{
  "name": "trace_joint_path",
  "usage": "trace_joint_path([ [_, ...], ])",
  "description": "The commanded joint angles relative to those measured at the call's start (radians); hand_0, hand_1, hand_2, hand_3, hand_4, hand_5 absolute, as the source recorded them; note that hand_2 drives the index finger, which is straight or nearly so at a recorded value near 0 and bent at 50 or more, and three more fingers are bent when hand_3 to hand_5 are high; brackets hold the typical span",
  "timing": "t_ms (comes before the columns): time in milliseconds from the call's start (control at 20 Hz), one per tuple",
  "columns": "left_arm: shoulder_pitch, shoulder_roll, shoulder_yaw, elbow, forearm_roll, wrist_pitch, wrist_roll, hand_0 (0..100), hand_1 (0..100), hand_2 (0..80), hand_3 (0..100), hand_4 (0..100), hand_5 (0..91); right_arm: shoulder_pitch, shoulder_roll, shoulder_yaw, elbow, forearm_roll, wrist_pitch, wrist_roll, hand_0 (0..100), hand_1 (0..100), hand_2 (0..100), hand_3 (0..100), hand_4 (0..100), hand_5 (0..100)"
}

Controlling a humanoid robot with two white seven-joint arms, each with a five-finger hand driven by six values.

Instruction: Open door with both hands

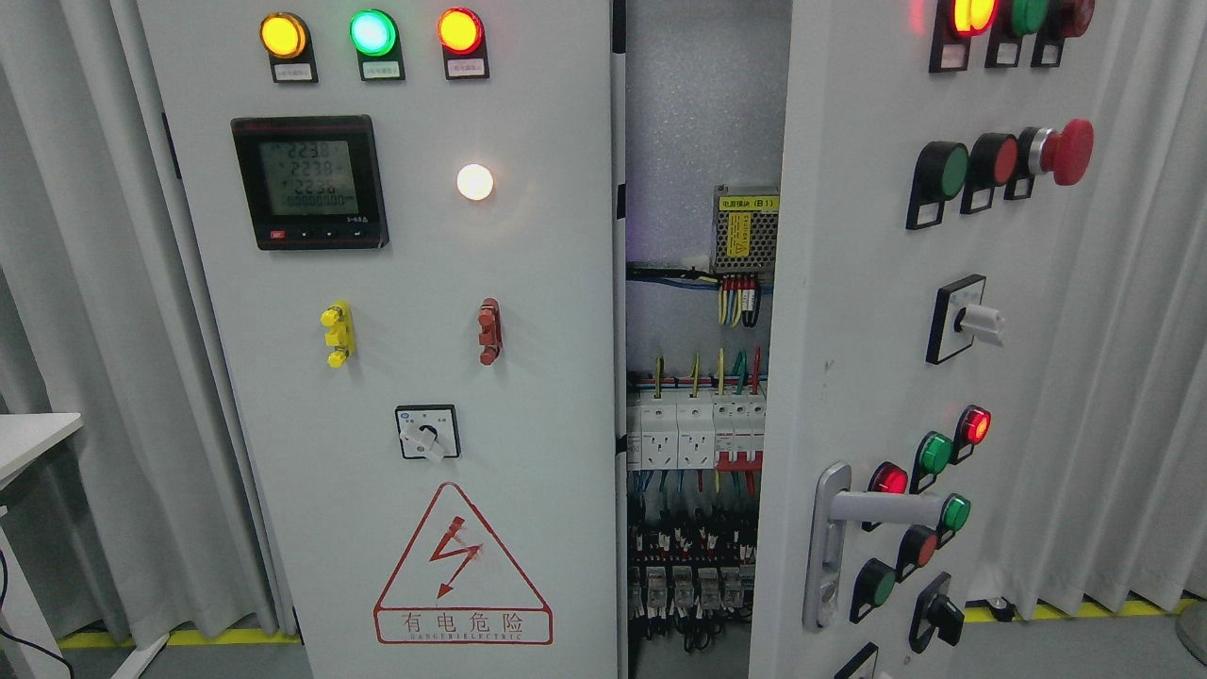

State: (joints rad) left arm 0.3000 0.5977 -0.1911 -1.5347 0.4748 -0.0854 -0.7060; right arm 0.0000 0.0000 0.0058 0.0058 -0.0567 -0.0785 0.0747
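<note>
A grey electrical cabinet fills the head view. Its right door [858, 311] is swung partly open toward me and carries a silver lever handle [882, 509] low on its inner edge, with push buttons, a red emergency button [1070, 151] and lamps beside it. The left door [405, 377] is closed flat, with a digital meter [309, 182], three lamps on top and a red warning triangle [462, 571]. Between the doors a gap shows breakers [696, 429] and wiring inside. Neither hand nor arm is in view.
White curtains [1132, 377] hang behind and beside the cabinet. A white table corner [33, 438] juts in at the left edge. Yellow floor tape [1084, 611] runs along the base.
</note>
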Motion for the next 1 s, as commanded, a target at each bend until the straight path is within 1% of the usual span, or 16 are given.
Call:
trace_joint_path([
  [0, -0.126, 0.203, -0.129, -0.415, 0.076, 0.010, 0.000, 29, 0, 2.9, 3, 3, 0.0, -0.021, -0.005, -0.001, 0.028, 0.000, 0.000, 0.000, 22, 0, 0, 0, 0, 0],
  [100, -0.180, 0.200, -0.140, -0.424, 0.117, 0.042, 0.002, 29, 0, 2.9, 3, 3, 0.0, -0.021, -0.005, -0.001, 0.028, 0.000, 0.000, 0.000, 22, 0, 0, 0, 0, 0],
  [300, -0.339, 0.185, -0.140, -0.435, 0.253, 0.159, 0.010, 29, 0, 2.9, 3, 3, 0.0, -0.021, -0.005, 0.000, 0.028, 0.000, 0.000, 0.000, 22, 0, 0, 0, 0, 0],
  [350, -0.388, 0.156, -0.140, -0.435, 0.287, 0.212, 0.020, 29, 0, 2.9, 3, 3, 0.0, -0.021, -0.005, -0.001, 0.028, 0.000, 0.000, 0.000, 22, 0, 0, 0, 0, 0],
  [400, -0.439, 0.096, -0.134, -0.433, 0.335, 0.304, 0.039, 29, 0, 2.9, 3, 3, 0.0, -0.021, -0.005, -0.001, 0.028, 0.000, 0.000, 0.000, 22, 0, 0, 0, 0, 0],
  [451, -0.453, 0.068, -0.128, -0.432, 0.356, 0.353, 0.049, 29, 0, 2.9, 3, 3, 0.0, -0.021, -0.005, -0.001, 0.028, 0.000, 0.000, 0.000, 22, 0, 0, 0, 0, 0],
  [501, -0.478, 0.032, -0.120, -0.430, 0.388, 0.433, 0.071, 29, 0, 2.9, 3, 3, 0.0, -0.021, -0.005, -0.001, 0.028, 0.000, 0.000, 0.000, 22, 0, 0, 0, 0, 0],
  [551, -0.493, 0.009, -0.108, -0.429, 0.410, 0.484, 0.088, 29, 0, 2.9, 3, 3, 0.0, -0.020, -0.005, -0.001, 0.028, 0.000, 0.000, -0.001, 22, 0, 0, 0, 0, 0],
  [601, -0.501, -0.018, -0.097, -0.427, 0.418, 0.522, 0.105, 29, 0, 2.9, 3, 3, 0.0, -0.021, -0.005, -0.001, 0.028, 0.000, 0.000, 0.000, 22, 0, 0, 0, 0, 0],
  [651, -0.515, -0.041, -0.094, -0.427, 0.418, 0.539, 0.108, 29, 0, 2.9, 3, 3, 0.0, -0.021, -0.005, -0.001, 0.028, 0.000, 0.000, 0.000, 22, 0, 0, 0, 0, 0],
  [751, -0.564, -0.052, -0.087, -0.427, 0.426, 0.553, 0.106, 29, 0, 2.9, 3, 3, 0.0, -0.020, -0.005, -0.001, 0.028, 0.000, 0.000, 0.000, 22, 0, 0, 0, 0, 0],
  [801, -0.593, -0.052, -0.082, -0.426, 0.444, 0.556, 0.106, 29, 0, 2.9, 3, 3, 0.0, -0.021, -0.005, -0.001, 0.028, 0.000, 0.000, 0.000, 22, 0, 0, 0, 0, 0],
  [901, -0.680, -0.050, -0.082, -0.417, 0.516, 0.570, 0.106, 29, 0, 2.9, 3, 3, 0.0, -0.021, -0.005, -0.001, 0.028, 0.000, 0.000, 0.000, 22, 0, 0, 0, 0, 0],
  [951, -0.715, -0.050, -0.080, -0.407, 0.534, 0.581, 0.106, 29, 0, 2.9, 3, 3, 0.0, -0.021, -0.005, -0.001, 0.028, 0.000, 0.000, 0.000, 22, 0, 0, 0, 0, 0],
])
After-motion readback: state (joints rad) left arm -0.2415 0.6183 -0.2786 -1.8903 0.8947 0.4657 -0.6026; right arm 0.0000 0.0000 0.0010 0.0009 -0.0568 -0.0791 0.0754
